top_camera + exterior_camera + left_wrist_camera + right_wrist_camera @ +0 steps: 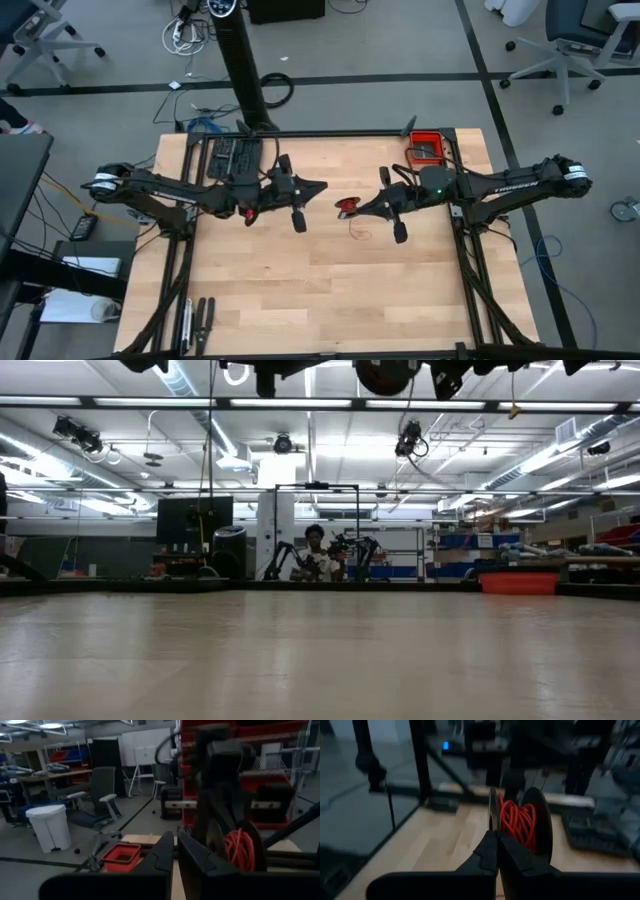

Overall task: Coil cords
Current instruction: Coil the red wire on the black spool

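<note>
Red, thin and string-like, the one cord (517, 822) sat wound into a tangled bundle on a dark round spool (536, 825) just beyond the right hand (347, 209), whose two fingers were pressed together on the spool's edge; a loose strand (357, 232) trailed to the pale wooden bench (330, 290) below that hand. Facing it, the left hand (322, 187) hung just short of the bundle, its two dark fingers nearly together, holding nothing. One red rectangular plastic bin (427, 148) sat behind the right hand at the bench's corner.
</note>
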